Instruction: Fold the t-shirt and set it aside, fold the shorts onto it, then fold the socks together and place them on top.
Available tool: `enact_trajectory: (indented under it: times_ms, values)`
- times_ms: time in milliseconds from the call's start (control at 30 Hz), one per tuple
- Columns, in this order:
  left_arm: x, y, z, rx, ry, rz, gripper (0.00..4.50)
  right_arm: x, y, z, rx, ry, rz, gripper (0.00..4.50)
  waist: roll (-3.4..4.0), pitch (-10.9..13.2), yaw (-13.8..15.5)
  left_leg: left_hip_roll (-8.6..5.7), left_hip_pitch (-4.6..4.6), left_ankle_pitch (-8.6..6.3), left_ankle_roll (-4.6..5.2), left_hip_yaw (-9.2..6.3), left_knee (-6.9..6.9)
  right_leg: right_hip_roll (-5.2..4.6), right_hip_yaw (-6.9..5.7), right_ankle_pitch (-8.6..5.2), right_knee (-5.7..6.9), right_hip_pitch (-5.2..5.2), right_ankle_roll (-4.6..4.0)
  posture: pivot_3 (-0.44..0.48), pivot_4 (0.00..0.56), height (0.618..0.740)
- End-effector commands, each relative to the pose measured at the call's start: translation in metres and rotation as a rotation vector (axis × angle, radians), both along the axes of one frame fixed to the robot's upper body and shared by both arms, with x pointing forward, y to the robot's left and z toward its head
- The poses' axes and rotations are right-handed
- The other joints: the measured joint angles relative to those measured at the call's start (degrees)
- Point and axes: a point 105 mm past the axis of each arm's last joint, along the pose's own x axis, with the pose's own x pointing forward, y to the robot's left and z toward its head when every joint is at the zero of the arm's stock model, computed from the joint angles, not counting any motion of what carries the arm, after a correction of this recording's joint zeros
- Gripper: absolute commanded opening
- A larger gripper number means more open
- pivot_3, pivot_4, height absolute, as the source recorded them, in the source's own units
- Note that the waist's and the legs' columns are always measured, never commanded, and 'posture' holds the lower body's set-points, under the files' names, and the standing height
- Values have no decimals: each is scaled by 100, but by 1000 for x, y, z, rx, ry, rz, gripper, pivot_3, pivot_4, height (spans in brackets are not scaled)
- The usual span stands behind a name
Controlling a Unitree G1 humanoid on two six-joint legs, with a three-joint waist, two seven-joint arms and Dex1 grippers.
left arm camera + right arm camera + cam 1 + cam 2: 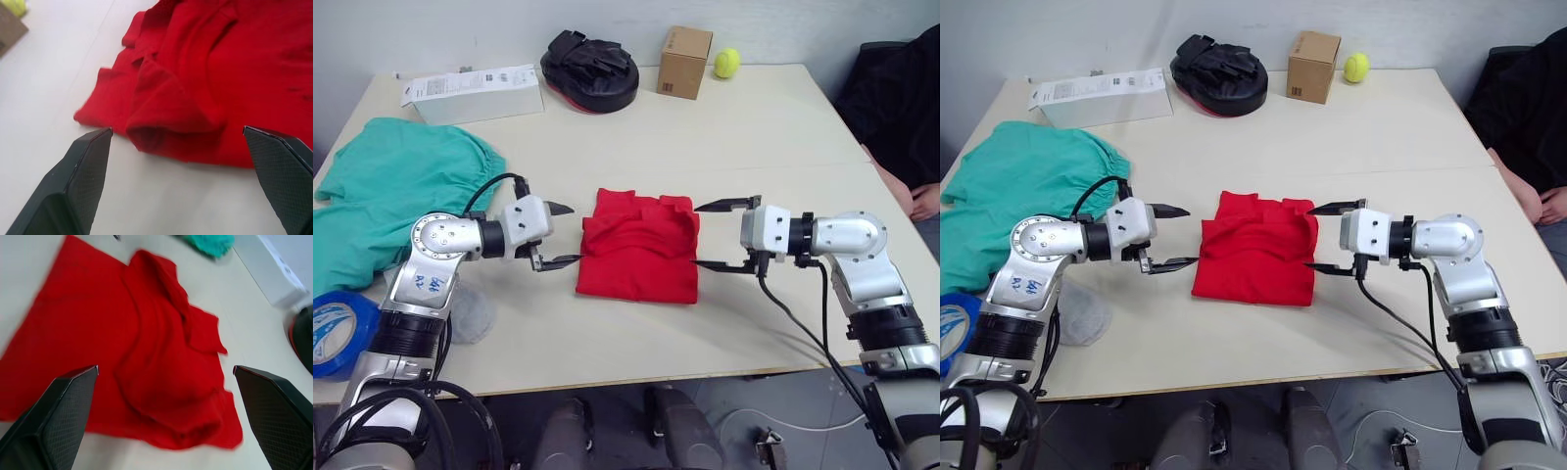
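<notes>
Nearest the camera, a roll of blue tape (335, 333) sits at the table's (607, 338) front left corner, and beside it a small light grey knit sock (1080, 315) lies partly under the left arm. Just beyond, the bright red cotton t-shirt (639, 247) rests mid-table as a rumpled, roughly square bundle, flanked by both arms. Left end effector (558, 235) has its fingers spread wide and empty, tips just beside the shirt's left edge; right end effector (717, 235) is likewise spread wide and empty, tips near the right edge. Farther left, the large teal-green thin-fabric shorts (396, 191) lie heaped and unfolded. At the far edge stand a white flat box (475, 93), a black padded mitt (590, 69), a small cardboard box (684, 62) and a yellow-green ball (726, 63). Judging by this, the shirt step is nearly finished: the bundle still has to be set aside.
</notes>
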Motion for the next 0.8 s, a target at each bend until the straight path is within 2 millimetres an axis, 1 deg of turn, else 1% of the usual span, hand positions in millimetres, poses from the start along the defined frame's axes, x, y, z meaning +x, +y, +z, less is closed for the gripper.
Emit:
enact_trajectory:
  times_ms: [33, 133, 200, 267, 367, 467, 567, 667, 767, 800]
  values:
    - [3, -4, 12, 71, -127, -53, 4485, -19, 1, 3, -42, -80, 67, 4500, 0, 0, 8, 0, 0, 0, 2, -2, 0, 0, 3, 1, -1, 0, -2, 0, 150, 740]
    - [-5, -7, 17, 60, -96, -109, 4485, -36, 1, -14, -88, -33, 88, 4500, 0, 0, 30, -1, -1, 0, 6, -2, 0, 1, 3, 2, -3, 1, -3, 0, 150, 740]
    - [-18, -8, 17, 42, -27, -155, 4485, -45, 4, -24, -98, -9, 87, 4500, 0, 0, 30, 0, -2, -3, 9, 0, 0, 1, 3, 2, -4, 0, -3, 0, 150, 740]
    - [-34, -10, 20, 9, 69, -192, 4485, -49, 7, -32, -103, -14, 63, 4500, 0, 0, -24, 3, -1, -4, 8, 8, -1, 6, 5, 2, -4, -3, -2, 0, 150, 740]
    - [-60, -11, 26, -38, 225, -217, 4485, -51, 9, -44, -124, -36, 31, 4500, -1, 0, -47, 5, 4, -4, 6, 12, 0, 8, 9, 1, 2, -2, -2, 0, 150, 740]
    - [-80, -7, 33, -79, 364, -207, 4485, -48, 12, -55, -157, -86, 15, 4500, -1, 1, -34, 4, 6, 0, 1, -1, 0, 10, 23, 0, 4, 0, -5, 0, 150, 740]
    - [-88, -1, 39, -112, 439, -165, 4485, -41, 17, -63, -171, -134, 1, 4500, -1, 1, -27, 0, 7, 3, 1, -4, 0, 11, 24, -1, 6, 1, -7, 0, 150, 740]
    - [-88, 6, 39, -105, 433, -111, 4485, -31, 25, -70, -152, -157, -29, 4500, -3, 0, -43, -1, 13, 4, 0, -4, 0, 12, 23, -1, 5, 4, -7, 0, 150, 740]
    - [-88, 9, 41, -116, 426, -84, 4500, -27, 30, -81, -166, -175, -22, 3940, -6, -1, -42, 1, 17, 10, -11, -3, 0, 16, 25, -2, 6, 6, -9, 0, 150, 740]
    - [-88, 9, 42, -119, 423, -79, 4500, -26, 31, -86, -181, -182, -16, 3617, -8, -3, -40, 1, 17, 18, -25, -5, 0, 16, 25, -3, 6, 7, -10, 0, 150, 740]
